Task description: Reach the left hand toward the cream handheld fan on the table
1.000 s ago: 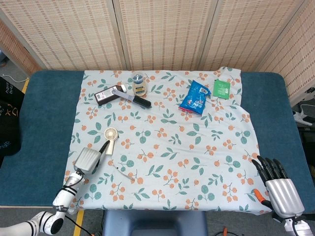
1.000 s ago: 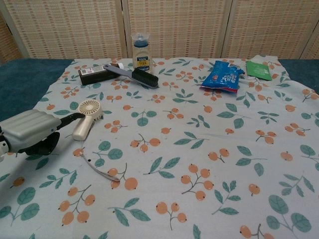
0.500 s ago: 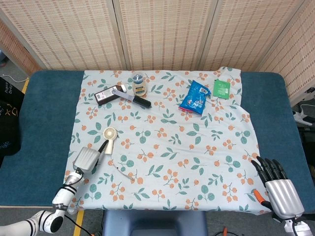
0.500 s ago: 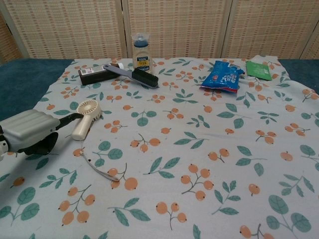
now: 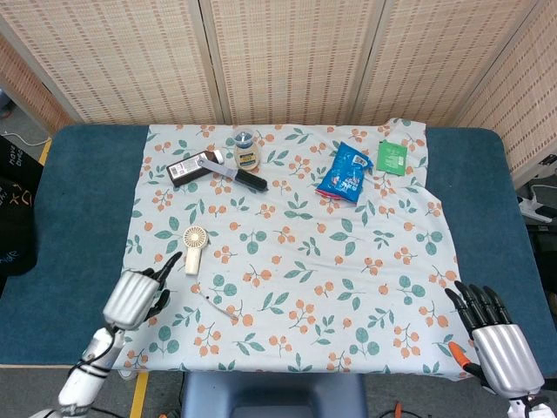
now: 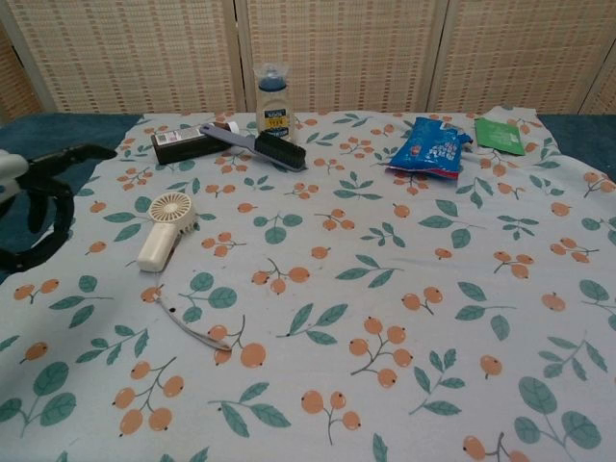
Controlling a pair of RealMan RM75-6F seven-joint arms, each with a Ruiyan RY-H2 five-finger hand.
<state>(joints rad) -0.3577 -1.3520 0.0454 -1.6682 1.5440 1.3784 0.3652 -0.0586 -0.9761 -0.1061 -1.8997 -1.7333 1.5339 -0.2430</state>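
Observation:
The cream handheld fan [image 5: 193,243] lies on the floral cloth at the left, round head away from me, handle toward me; the chest view shows the fan [image 6: 164,228] too. My left hand [image 5: 135,294] hovers just short and left of the fan's handle, fingers spread and holding nothing; in the chest view only its dark fingers [image 6: 43,197] show at the left edge. My right hand [image 5: 493,341] hovers at the table's near right corner, fingers apart and empty.
A thin white strap [image 6: 192,327] lies on the cloth near the fan. At the back stand a bottle [image 6: 273,102], a dark brush [image 6: 260,144] and a black box [image 6: 183,144]. A blue packet [image 6: 430,148] and green packet [image 6: 500,135] lie back right.
My left hand has risen, away from the fan's handle, and its fingers have spread open. The right hand has shifted slightly nearer.

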